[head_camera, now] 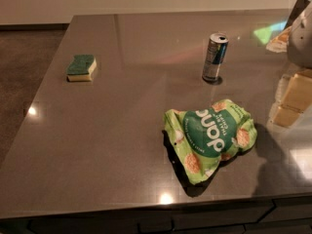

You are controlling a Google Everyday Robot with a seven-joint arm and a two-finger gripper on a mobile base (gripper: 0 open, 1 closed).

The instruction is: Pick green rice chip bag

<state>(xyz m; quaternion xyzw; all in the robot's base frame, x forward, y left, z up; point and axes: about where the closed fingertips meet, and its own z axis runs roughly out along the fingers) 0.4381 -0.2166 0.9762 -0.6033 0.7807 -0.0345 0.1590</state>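
Observation:
The green rice chip bag (210, 138) lies crumpled on the grey table (122, 145), near the front edge and right of centre. It is light green foil with a dark green circle, white lettering and rice-cake pictures. My gripper (292, 97) shows as pale tan blocks at the right edge of the view, to the right of the bag and a little farther back, apart from it. A white part of the arm (301, 38) sits above it. A shadow falls on the table just right of the bag.
A silver and blue can (214, 57) stands upright behind the bag. A small green-and-yellow sponge (81, 68) lies at the left. The table's left edge drops to a dark floor (24, 57). A wall runs behind the table.

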